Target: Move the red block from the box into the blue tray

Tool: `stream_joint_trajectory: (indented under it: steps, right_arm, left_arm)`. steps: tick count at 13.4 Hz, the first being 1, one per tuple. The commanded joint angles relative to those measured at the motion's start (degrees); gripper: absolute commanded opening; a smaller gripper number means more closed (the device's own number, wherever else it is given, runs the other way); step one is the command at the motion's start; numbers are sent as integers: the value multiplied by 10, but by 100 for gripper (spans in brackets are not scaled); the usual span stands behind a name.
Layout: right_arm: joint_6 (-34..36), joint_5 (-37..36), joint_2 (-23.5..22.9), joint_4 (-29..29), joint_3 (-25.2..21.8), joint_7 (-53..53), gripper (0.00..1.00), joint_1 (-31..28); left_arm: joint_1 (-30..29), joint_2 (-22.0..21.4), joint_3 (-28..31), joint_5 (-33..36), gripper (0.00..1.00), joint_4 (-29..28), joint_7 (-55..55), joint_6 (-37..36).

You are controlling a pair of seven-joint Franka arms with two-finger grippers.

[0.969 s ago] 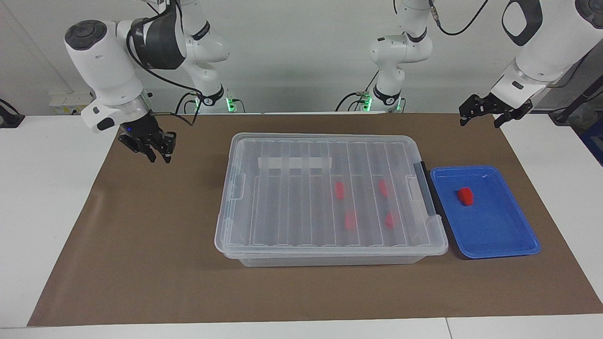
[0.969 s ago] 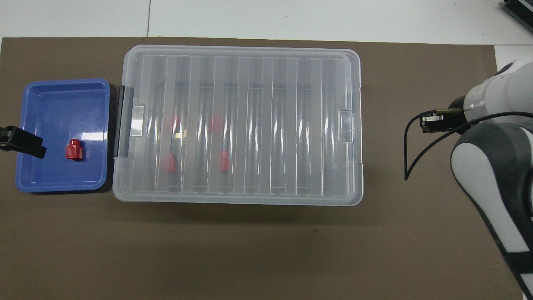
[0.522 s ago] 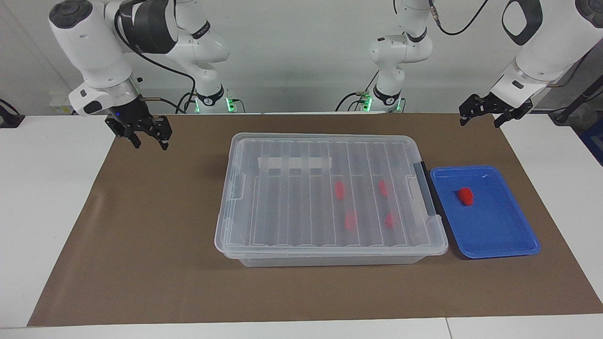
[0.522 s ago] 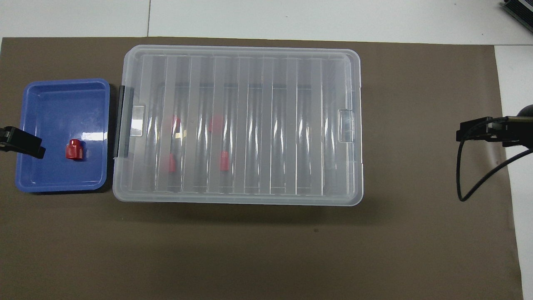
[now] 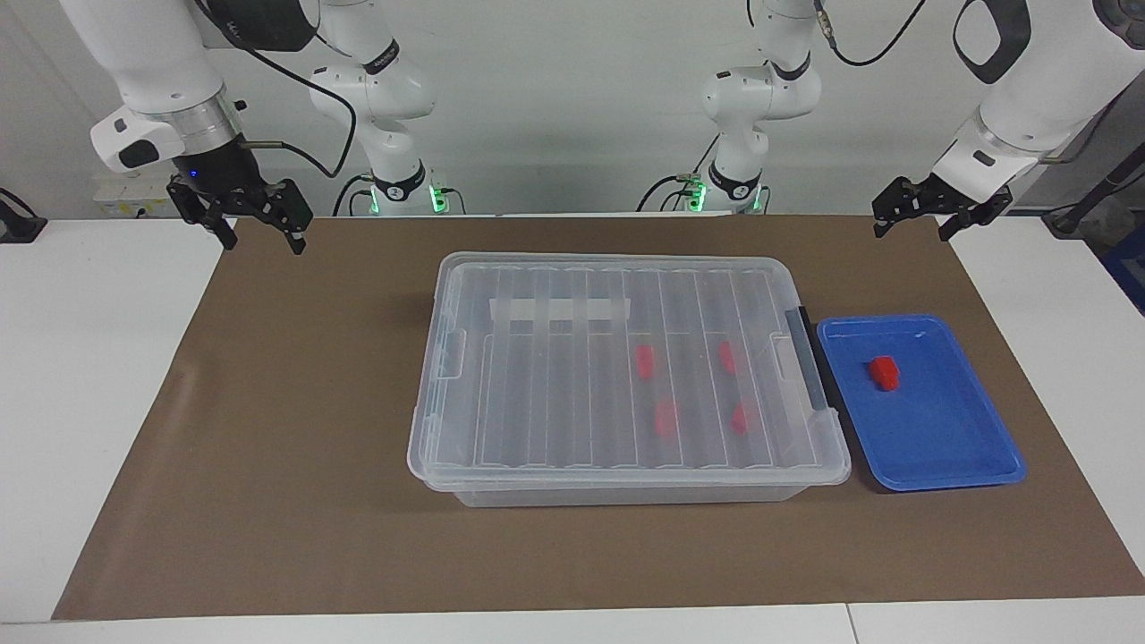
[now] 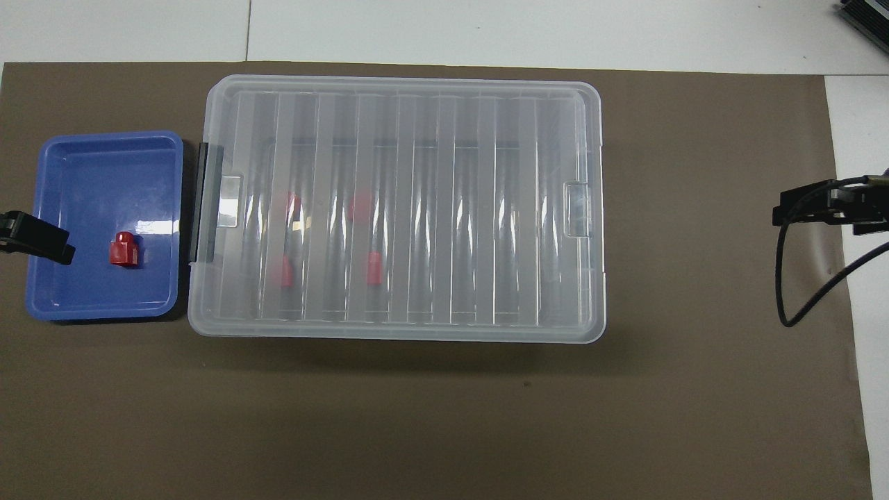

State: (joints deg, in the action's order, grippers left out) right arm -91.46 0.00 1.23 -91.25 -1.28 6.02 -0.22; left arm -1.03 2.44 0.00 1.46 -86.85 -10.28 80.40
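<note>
The right gripper [image 5: 261,234] has risen and swung away from the box [image 5: 626,376], out toward the right arm's end of the table. A second ago it hung low over the brown mat [image 5: 295,429] with its fingers closer together; now it sits higher, over the mat's edge next to the white tabletop [image 5: 89,358], and its fingers are spread wide with nothing between them. In the overhead view the bulky white and grey arm that covered that end of the mat has drawn back, leaving only the gripper's tip [image 6: 809,206] and a loop of black cable [image 6: 799,292] in sight.
</note>
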Motion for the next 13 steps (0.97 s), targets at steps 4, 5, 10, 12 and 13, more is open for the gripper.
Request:
stream_joint_trajectory:
  steps: [4,5,10,12,13]
  right_arm:
    - [30,3,-4,10,5,-3,100,-5]
    - [36,4,-4,9,5,-4,100,-5]
    - [37,5,3,1,5,-4,100,-6]
    - [37,5,3,1,5,-3,100,-5]
    - [37,5,3,1,4,-3,100,-5]
  left_arm:
    - [2,-12,3,4,100,-11,-1,-4]
    - [2,-12,3,4,100,-11,-1,-4]
    - [2,-12,3,4,100,-11,-1,-4]
    - [2,-12,3,4,100,-11,-1,-4]
    - [2,-12,3,4,100,-11,-1,-4]
